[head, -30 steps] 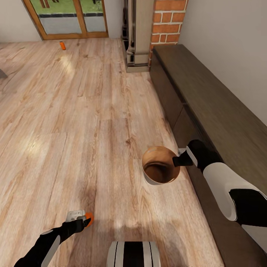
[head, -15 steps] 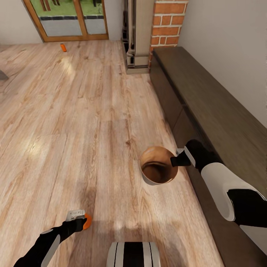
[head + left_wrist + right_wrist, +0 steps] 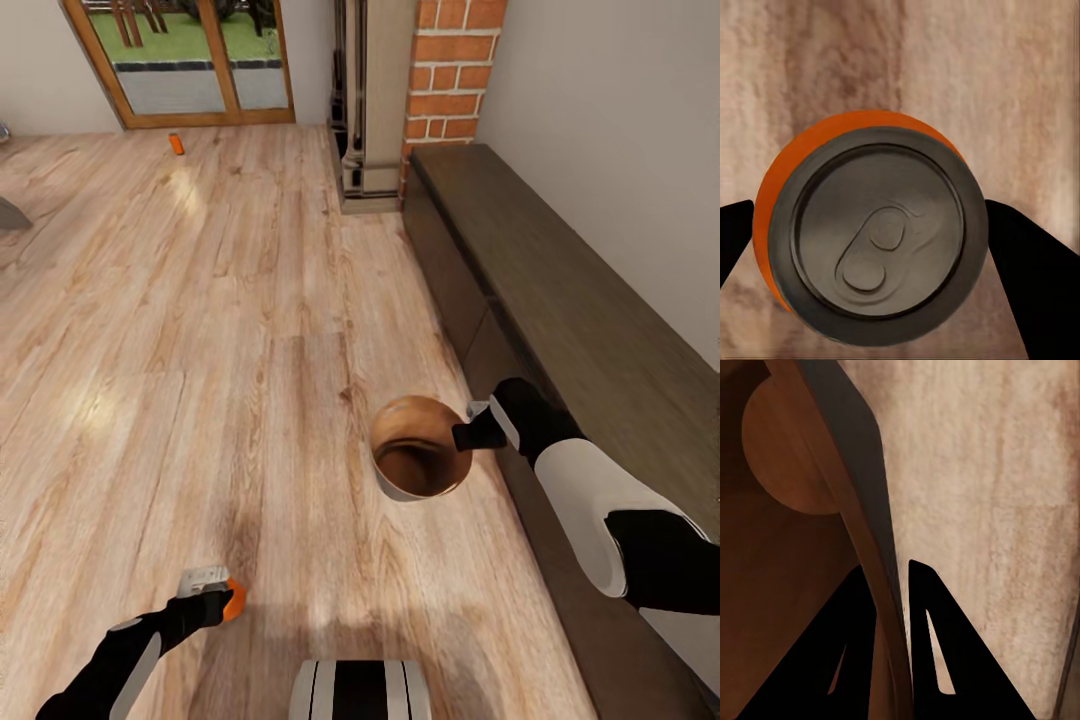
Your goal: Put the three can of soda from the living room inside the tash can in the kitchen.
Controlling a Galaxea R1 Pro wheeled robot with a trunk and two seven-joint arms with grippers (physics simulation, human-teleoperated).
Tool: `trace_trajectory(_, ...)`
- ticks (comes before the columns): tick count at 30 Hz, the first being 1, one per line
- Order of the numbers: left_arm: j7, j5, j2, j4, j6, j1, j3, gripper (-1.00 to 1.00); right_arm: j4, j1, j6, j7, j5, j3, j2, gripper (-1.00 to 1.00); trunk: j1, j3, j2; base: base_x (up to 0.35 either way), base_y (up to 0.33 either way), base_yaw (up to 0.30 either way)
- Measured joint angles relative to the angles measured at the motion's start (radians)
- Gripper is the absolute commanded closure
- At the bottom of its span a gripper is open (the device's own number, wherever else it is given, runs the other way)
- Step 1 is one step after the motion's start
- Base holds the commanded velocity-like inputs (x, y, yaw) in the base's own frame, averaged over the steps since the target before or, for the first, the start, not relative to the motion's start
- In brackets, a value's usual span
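orange showed between the black fingers of the left tool (image 3: 226,598), which was clamped on a soda can (image 3: 233,600) low at the left of the head view, above the wooden floor (image 3: 200,300). in the left wrist view the can (image 3: 874,240) was seen end on, its dull silver top and pull tab facing the camera, one finger (image 3: 1031,270) pressed to each side of it and floorboards behind.

the right tool (image 3: 470,432) was closed on the rim of the trash can (image 3: 395,490), at the side nearest the long dark cabinet (image 3: 560,300). in the right wrist view the two fingers (image 3: 855,652) stood close together with the thin wall of the bin (image 3: 862,532) pinched between them, one finger inside and one outside. the bin was round, pale grey on its outer wall in the head view and brown wood-toned within. its inside looked bare as far as the pictures reached; the round brown bottom (image 3: 791,457) showed in the right wrist view with nothing on it.

a second orange can (image 3: 176,144) stood far off on the floor, near the wood-framed glass door (image 3: 185,60). a brick column (image 3: 455,70) rose beyond the cabinet's far end.
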Motion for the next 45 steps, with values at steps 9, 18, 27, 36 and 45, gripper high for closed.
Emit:
trace_trajectory(9,0.000,0.008,0.023,-0.131,0.170,-0.016,0.000,1.00,0.012,0.000,0.000,0.004,-0.005,0.000,0.057,1.00,-0.035,0.028,0.063,0.000,0.000,0.000)
trace_trajectory(18,-0.004,0.003,0.129,-0.524,0.678,-0.178,0.002,1.00,0.100,0.000,-0.002,0.008,0.025,0.005,0.098,1.00,-0.069,0.056,0.126,0.000,0.000,0.000)
trace_trajectory(27,-0.215,0.009,0.218,-0.571,0.716,-0.274,-0.002,1.00,0.168,0.000,-0.003,0.009,0.025,0.009,0.113,1.00,-0.104,0.085,0.189,0.000,0.000,0.000)
trace_trajectory(36,-0.431,0.010,0.221,-0.573,0.716,-0.376,-0.024,1.00,0.193,0.002,-0.001,0.003,0.010,0.021,0.171,1.00,-0.138,0.113,0.252,0.000,0.000,0.000)
trace_trajectory(45,-0.513,0.115,0.187,-0.574,0.716,-0.491,-0.192,1.00,0.200,0.001,0.000,0.001,0.001,0.027,0.208,1.00,-0.173,0.141,0.315,0.000,0.000,0.000)
